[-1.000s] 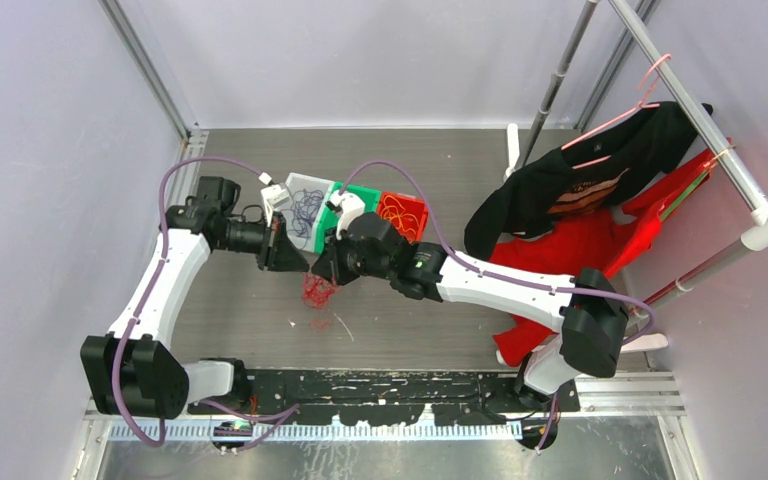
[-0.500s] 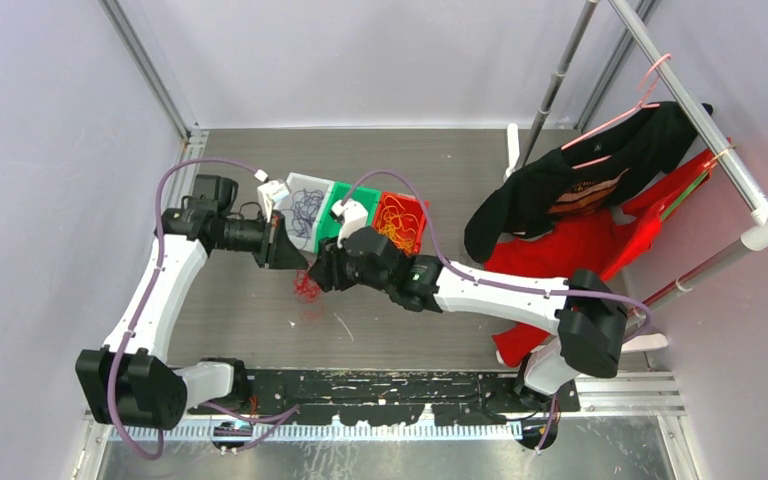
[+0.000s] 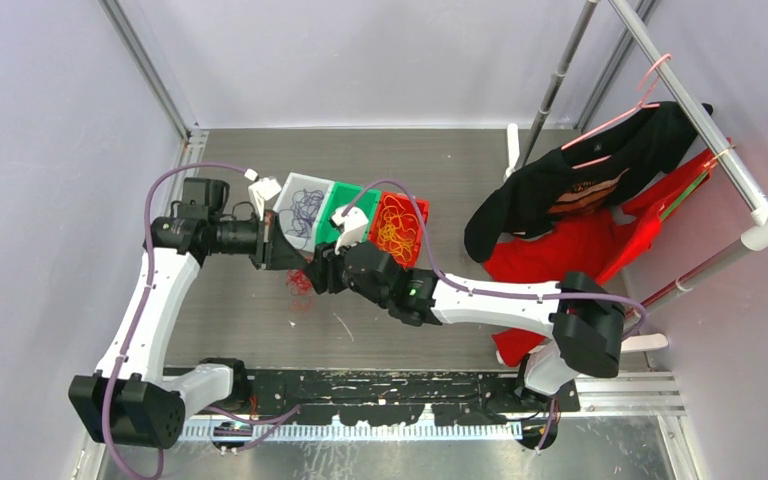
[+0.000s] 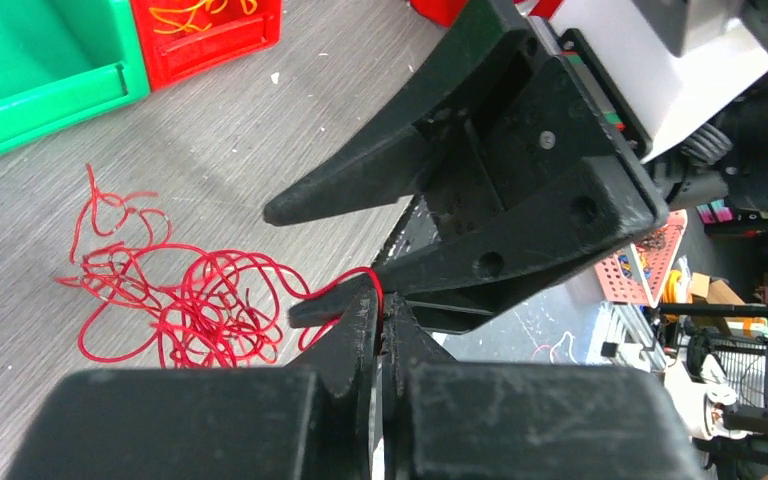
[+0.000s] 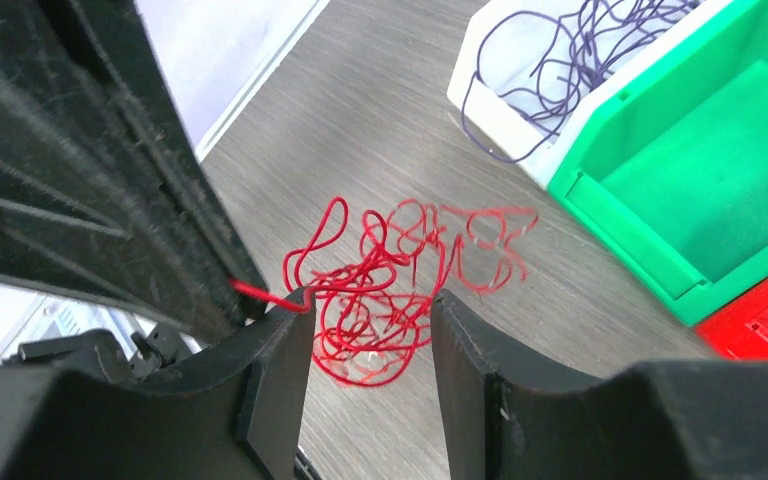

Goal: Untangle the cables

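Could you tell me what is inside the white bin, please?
Loose purple cables lie in the white bin, one loop hanging over its wall. Its near corner is hidden by the left pincer from above, so anything there cannot be seen.

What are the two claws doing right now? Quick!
Left gripper: closed, pinching a strand of the red cables.
Right gripper: open, gripping nothing.

Red cables (image 5: 390, 290), grey streaked table (image 5: 380, 120) (white bin (image 5: 475, 85), green bin (image 5: 660, 170), red bin (image 5: 760, 320)).
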Action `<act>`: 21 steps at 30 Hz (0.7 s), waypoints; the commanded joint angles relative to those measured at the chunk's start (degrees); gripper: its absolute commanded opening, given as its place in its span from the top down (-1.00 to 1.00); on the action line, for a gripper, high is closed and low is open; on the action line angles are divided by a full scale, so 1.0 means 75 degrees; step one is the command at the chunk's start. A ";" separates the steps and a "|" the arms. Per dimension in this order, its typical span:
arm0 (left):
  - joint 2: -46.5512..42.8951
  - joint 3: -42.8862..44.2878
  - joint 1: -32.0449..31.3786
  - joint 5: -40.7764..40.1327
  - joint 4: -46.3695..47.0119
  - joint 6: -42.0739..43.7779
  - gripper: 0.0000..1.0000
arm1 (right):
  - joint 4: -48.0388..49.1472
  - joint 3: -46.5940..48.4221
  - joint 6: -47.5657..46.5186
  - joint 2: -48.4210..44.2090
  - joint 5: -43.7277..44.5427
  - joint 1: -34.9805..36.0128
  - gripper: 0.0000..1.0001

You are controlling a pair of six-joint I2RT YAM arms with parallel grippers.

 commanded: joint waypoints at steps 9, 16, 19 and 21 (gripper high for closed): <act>-0.0099 0.0831 -0.0031 0.1229 -0.0401 -0.0406 1.00 | 0.3952 -0.0807 -0.0685 0.0316 0.0480 0.0108 -0.20; -0.0189 0.1363 -0.0031 0.1741 -0.0060 -0.1119 1.00 | 0.4395 -0.0350 -0.0376 0.1005 -0.0623 0.0108 -0.26; -0.0224 0.1536 -0.0026 0.1874 0.0130 -0.1448 1.00 | 0.4461 -0.0288 -0.0200 0.1220 -0.0735 0.0106 -0.25; -0.0235 0.1701 -0.0031 0.1934 0.0121 -0.1530 1.00 | 0.4289 -0.0284 -0.0150 0.1307 -0.0741 0.0104 -0.22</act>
